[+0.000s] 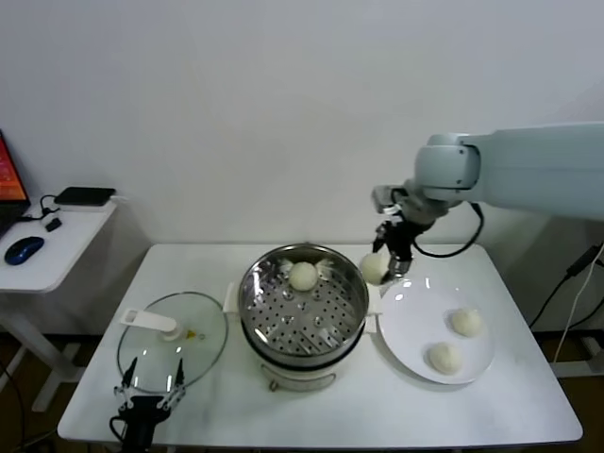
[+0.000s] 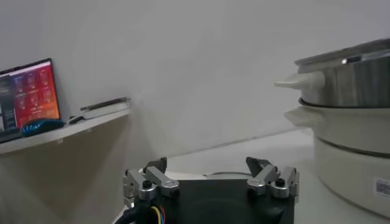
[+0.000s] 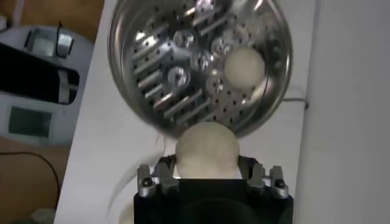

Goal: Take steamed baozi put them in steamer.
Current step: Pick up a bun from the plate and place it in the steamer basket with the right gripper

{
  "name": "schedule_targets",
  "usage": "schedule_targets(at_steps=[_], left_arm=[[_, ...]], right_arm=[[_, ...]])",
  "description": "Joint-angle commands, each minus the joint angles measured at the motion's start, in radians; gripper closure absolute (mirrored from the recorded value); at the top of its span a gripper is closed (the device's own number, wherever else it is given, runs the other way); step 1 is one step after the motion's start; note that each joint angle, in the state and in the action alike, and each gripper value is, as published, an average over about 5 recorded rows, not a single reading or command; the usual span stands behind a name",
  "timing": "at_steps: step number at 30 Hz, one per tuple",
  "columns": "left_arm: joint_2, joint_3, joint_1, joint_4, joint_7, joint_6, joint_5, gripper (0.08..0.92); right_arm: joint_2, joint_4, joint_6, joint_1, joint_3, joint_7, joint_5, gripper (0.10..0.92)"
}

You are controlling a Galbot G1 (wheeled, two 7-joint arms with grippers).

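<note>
My right gripper [image 1: 379,267] is shut on an off-white baozi [image 1: 375,268] and holds it in the air just past the steamer's right rim, above the plate's far edge. In the right wrist view the held baozi [image 3: 206,148] sits between the jaws, with the steamer [image 3: 177,97] below. The shiny perforated steamer [image 1: 274,321] stands mid-table with one baozi [image 1: 303,276] inside at the back. Two more baozi [image 1: 466,322] [image 1: 444,357] lie on the white plate [image 1: 406,326]. My left gripper [image 1: 149,379] is open and parked low at the table's front left.
A round glass lid [image 1: 203,344] with a white handle lies left of the steamer. A side desk [image 1: 57,247] with a mouse and a laptop stands at the far left. A wall is close behind the table.
</note>
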Motion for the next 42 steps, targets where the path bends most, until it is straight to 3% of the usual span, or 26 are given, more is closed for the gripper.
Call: schedule_targets(at_steps=[1, 15, 42], left_arm=[[-0.038, 0.003, 0.003, -0.014, 0.001, 0.003, -0.002, 0.177], [-0.04, -0.006, -0.005, -0.017, 0.003, 0.004, -0.013, 0.177], [-0.038, -0.015, -0.027, 0.027, 0.004, -0.001, -0.015, 0.177]], right_arm=[[0.266, -0.089, -0.117, -0.121, 0.19, 0.083, 0.115, 0.347], [0.462, -0.339, -0.16, -0.358, 0.227, 0.115, 0.037, 0.347], [0.434, -0.308, -0.151, -0.392, 0.169, 0.111, -0.014, 0.331]])
